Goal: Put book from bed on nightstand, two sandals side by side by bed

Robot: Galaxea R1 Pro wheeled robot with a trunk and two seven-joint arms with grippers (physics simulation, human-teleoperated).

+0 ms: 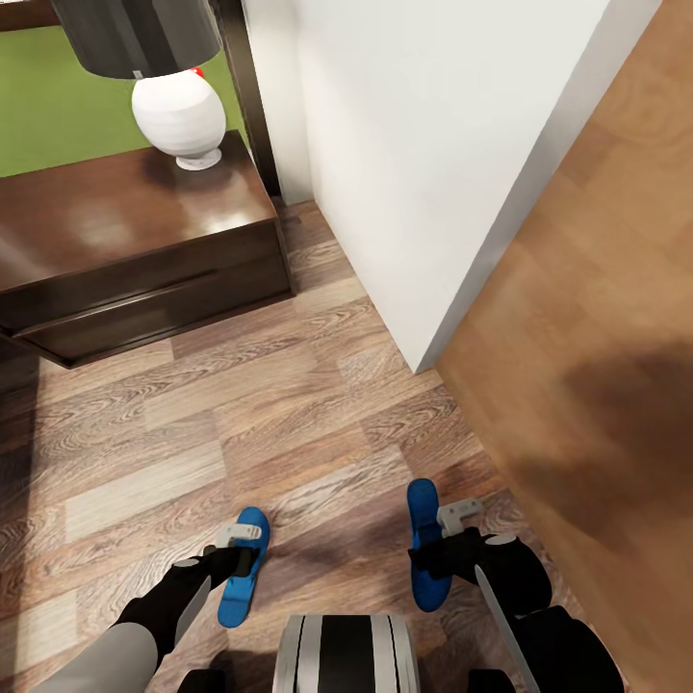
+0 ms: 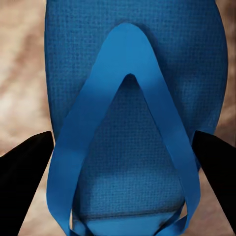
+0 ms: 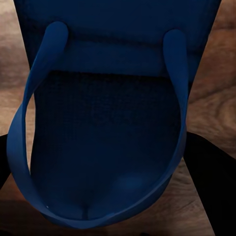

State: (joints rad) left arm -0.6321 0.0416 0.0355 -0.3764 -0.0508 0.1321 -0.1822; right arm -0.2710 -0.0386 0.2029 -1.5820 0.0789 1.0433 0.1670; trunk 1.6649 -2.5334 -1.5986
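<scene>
Two bright blue sandals lie apart and roughly parallel over the wood floor near my base, the left sandal point(image 1: 234, 602) and the right sandal point(image 1: 420, 505). My left gripper point(image 1: 243, 549) sits over the left one. In the left wrist view its black fingers point(image 2: 29, 167) touch both edges of the sole point(image 2: 132, 44). My right gripper point(image 1: 438, 549) is over the right sandal, whose sole point(image 3: 108, 29) lies between the dark fingers point(image 3: 211, 177). The dark brown nightstand point(image 1: 115, 221) stands ahead on the left. The book and the bed are out of view.
A white lamp point(image 1: 180, 111) with a dark shade stands on the nightstand's back right corner. A white wall corner point(image 1: 423, 173) juts in ahead, with a brown wooden panel point(image 1: 597, 318) to its right. Open floor point(image 1: 269, 414) lies between me and the nightstand.
</scene>
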